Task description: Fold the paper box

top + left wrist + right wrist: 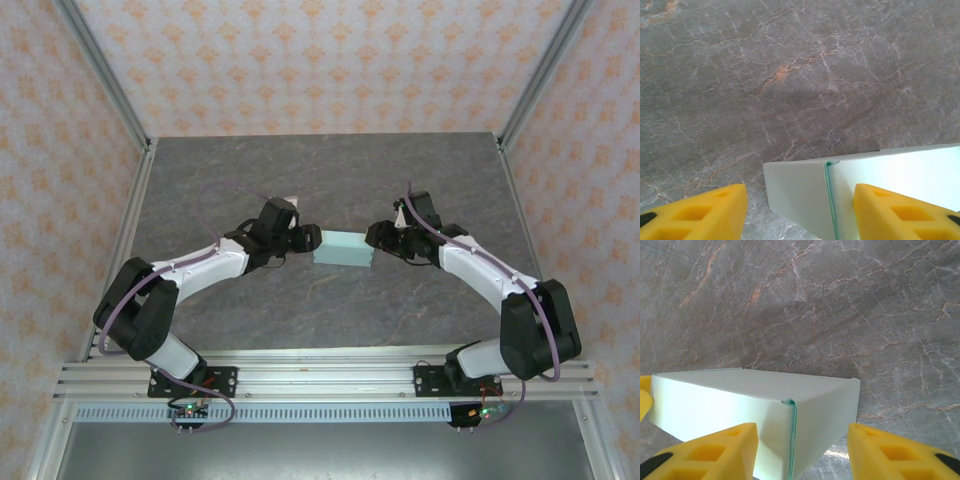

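The paper box (343,247) is a small pale mint-teal rectangular box lying on the table's middle, long side running left to right. My left gripper (311,238) is at its left end and my right gripper (374,236) at its right end. In the left wrist view the yellow fingers (700,212) stand wide apart around the box's end face (795,190), and the left finger is clear of the card. In the right wrist view the box's corner (820,405) sits between spread yellow fingers (900,452), with a gap of table on the right. Both grippers are open.
The grey marble-patterned table (300,180) stretches behind and in front of the box. Patterned walls and metal frame posts (105,75) close it in at left, right and back. A metal rail (320,380) carrying the arm bases runs along the near edge.
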Tool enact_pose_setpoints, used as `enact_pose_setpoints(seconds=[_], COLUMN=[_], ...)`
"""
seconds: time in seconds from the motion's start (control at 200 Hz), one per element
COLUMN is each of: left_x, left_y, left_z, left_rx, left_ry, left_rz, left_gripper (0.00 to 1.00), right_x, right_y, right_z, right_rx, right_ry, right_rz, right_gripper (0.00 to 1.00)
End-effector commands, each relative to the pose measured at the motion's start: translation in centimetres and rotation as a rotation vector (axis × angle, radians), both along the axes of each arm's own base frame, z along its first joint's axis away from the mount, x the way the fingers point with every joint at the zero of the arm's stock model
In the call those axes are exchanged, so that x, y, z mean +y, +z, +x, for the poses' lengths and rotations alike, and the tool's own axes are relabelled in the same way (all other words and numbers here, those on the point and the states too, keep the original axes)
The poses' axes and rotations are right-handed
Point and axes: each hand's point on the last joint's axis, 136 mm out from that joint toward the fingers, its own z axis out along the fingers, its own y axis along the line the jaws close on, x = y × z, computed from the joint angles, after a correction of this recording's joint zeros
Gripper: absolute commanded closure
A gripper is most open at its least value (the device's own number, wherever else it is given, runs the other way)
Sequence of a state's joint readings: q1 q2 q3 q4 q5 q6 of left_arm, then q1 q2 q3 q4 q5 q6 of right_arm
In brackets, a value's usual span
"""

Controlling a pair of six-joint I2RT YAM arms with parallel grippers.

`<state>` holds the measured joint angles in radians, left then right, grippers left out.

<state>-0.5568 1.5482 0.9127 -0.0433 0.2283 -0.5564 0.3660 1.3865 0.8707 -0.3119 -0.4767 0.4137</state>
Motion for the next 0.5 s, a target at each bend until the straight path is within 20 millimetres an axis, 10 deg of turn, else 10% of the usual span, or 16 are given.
enact_pose_setpoints(seconds=[0.0,0.495], left_x=[0.9,-0.4], left_y=[1.6,1.5], left_z=[-0.3,-1.2], left_rx=[-0.029,-0.011], left_ry=[0.02,-0.067], left_rz=[0.041,-0.073], left_gripper=[0.4,0.34], right_x=[-0.4,0.8], right_y=[1.2,0.4], right_z=[-0.2,-0.4], right_rx=[-0.018,0.013], right_ry=[0.004,0.073], right_rz=[-0.032,0.061], right_gripper=[0.46,0.43])
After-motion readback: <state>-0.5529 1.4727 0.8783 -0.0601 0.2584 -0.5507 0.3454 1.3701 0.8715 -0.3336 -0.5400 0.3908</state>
